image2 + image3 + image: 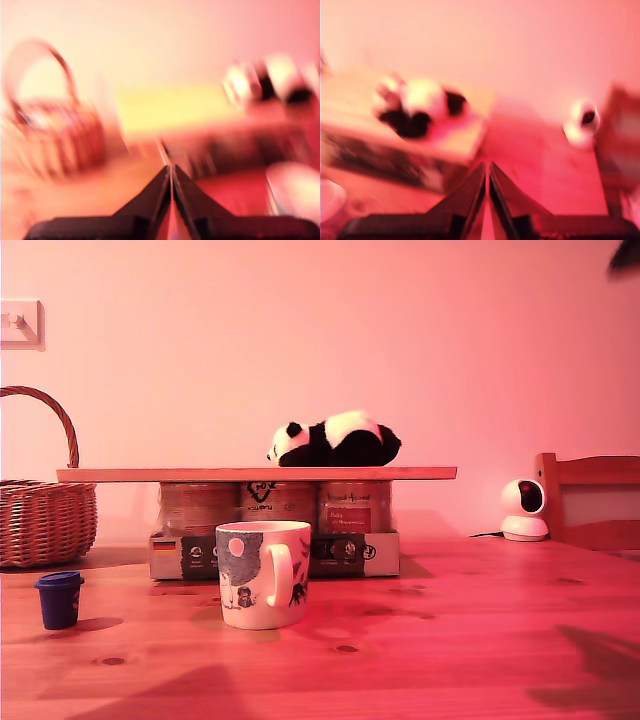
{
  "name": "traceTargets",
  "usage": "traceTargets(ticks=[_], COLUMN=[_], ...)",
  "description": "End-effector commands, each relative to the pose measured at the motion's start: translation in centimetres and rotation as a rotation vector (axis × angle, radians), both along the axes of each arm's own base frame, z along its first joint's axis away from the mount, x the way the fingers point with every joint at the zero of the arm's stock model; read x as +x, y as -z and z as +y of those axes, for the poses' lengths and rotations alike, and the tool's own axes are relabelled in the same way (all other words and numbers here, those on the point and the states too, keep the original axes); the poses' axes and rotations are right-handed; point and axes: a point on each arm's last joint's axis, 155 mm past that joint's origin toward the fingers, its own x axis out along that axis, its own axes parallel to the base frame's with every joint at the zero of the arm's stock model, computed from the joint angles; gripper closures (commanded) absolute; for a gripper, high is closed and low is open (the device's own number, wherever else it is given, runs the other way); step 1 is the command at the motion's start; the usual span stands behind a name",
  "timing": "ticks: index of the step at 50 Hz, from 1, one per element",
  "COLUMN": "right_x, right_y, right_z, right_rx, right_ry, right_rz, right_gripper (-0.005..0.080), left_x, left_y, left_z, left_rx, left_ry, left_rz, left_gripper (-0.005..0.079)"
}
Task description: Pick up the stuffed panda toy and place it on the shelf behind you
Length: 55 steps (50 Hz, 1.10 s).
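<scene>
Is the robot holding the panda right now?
No. My first gripper and my second gripper are shut on nothing; the stuffed panda toy lies on the shelf.

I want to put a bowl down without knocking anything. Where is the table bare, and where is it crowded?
In the exterior view, the tabletop is bare from the mug rightward, up to the white camera. A narrower gap lies between the blue cup and the mug. The shelf is bare left of the stuffed panda toy. Crowded: the jars and box beneath it, close behind the mug.

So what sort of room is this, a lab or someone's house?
Probably a home, perhaps a dining corner: a knotty wooden table holds a wicker basket and a picture mug, with a wooden chair and a wall switch nearby.
</scene>
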Motion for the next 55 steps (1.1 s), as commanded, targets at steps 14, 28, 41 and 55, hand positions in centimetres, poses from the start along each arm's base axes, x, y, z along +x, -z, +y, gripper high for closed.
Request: traceTargets(ticks=[14, 28, 41, 55], right_x=[-1.8, -3.3, -3.8, -4.8], right_y=[0.6, 1.0, 0.9, 2.0], right_z=[2.1, 3.8, 3.5, 1.9], right_rx=[0.004, -0.018, -0.02, 0.025], right_ry=[-0.097, -0.176, -0.161, -0.085], right_rz=[0.019, 0.031, 0.029, 0.02], right_gripper=[0.0765, 0.0765, 0.0765, 0.0765], left_x=[1.7, 2.3, 2.8, 2.8], left_y=[2.3, 1.0, 1.7, 4.2], left_z=[3.0, 7.9, 5.6, 3.7], left_rx=[-0.012, -0.011, -0.075, -0.059], left_ry=[-0.147, -0.343, -0.202, -0.119], left_rz=[-0.019, -0.07, -0.042, 0.063], left_gripper=[0.0763, 0.0763, 0.0763, 0.0763])
